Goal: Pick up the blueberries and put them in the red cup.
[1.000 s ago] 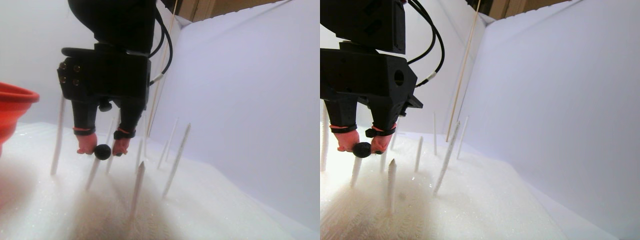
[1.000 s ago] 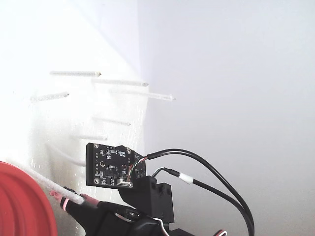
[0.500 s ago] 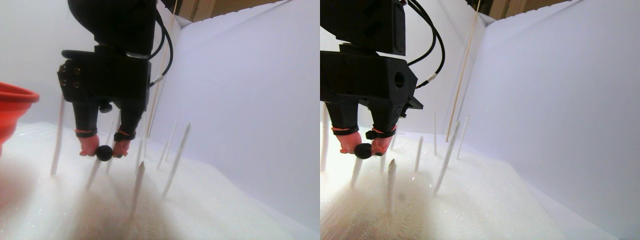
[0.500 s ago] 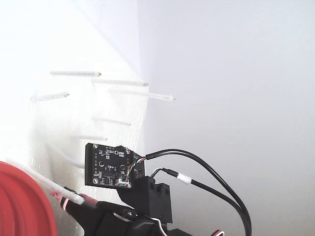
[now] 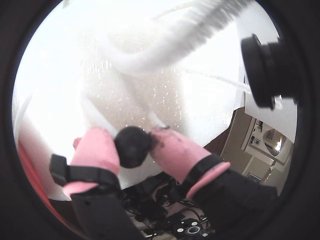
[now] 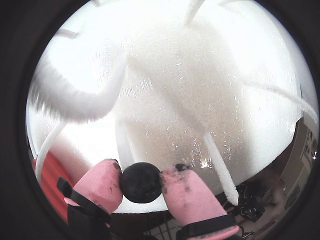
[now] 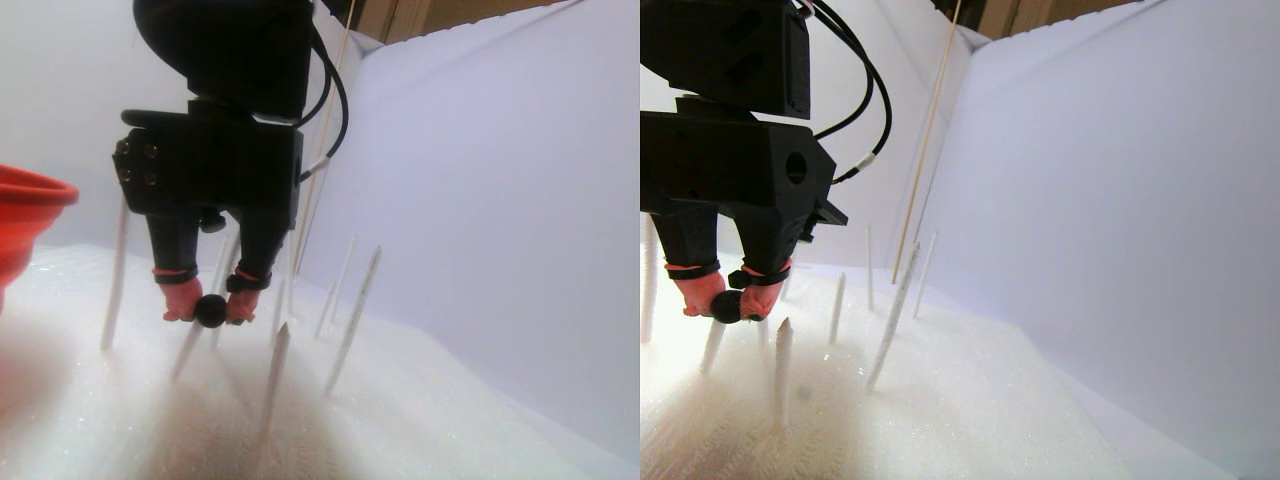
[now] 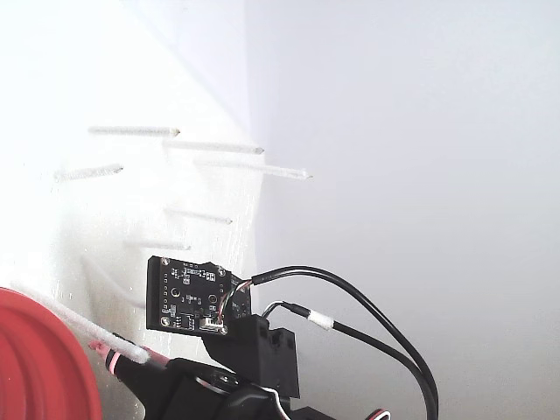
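Black two-finger gripper with pink rubber tips (image 6: 141,181): pointing straight down above the floor in the stereo pair view (image 7: 211,308), its two tips pressed against opposite sides of one ball. Both wrist views show the clamp, one pink tip on the left of the ball and one on the right.

Small matte near-black round blueberry ball (image 6: 140,182): pinched between the pink tips, clear of the floor, seen also in a wrist view (image 5: 132,145) and in the stereo pair view (image 7: 210,311). Only this one ball is visible.

Bright red round ridged plastic cup (image 8: 39,363): at the lower left corner of the fixed view, only partly in frame; at the far left edge of the stereo pair view (image 7: 25,215), to the left of the gripper and apart from it.

White grainy foam floor (image 7: 450,420): spreads under the gripper.

Thin white fuzzy upright sticks (image 7: 352,305): several stand in the floor around and to the right of the gripper.

White side walls (image 7: 480,180): enclose the floor.

Black circuit board with cables (image 8: 188,294): mounted on the arm, in the lower part of the fixed view.
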`<state>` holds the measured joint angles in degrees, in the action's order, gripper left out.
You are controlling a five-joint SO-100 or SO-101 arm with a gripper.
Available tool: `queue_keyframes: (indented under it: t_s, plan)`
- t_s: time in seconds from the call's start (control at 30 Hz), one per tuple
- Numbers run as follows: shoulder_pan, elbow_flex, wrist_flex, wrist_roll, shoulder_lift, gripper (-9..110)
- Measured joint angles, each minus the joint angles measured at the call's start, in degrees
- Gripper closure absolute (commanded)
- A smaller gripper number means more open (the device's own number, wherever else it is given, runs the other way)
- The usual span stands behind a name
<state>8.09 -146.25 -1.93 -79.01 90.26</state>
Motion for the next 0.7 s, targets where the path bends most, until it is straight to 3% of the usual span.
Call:
queue_keyframes:
  t_s: [0.7]
  plan:
    - [0.2,-0.8,1.9,0.0,3.4,91]
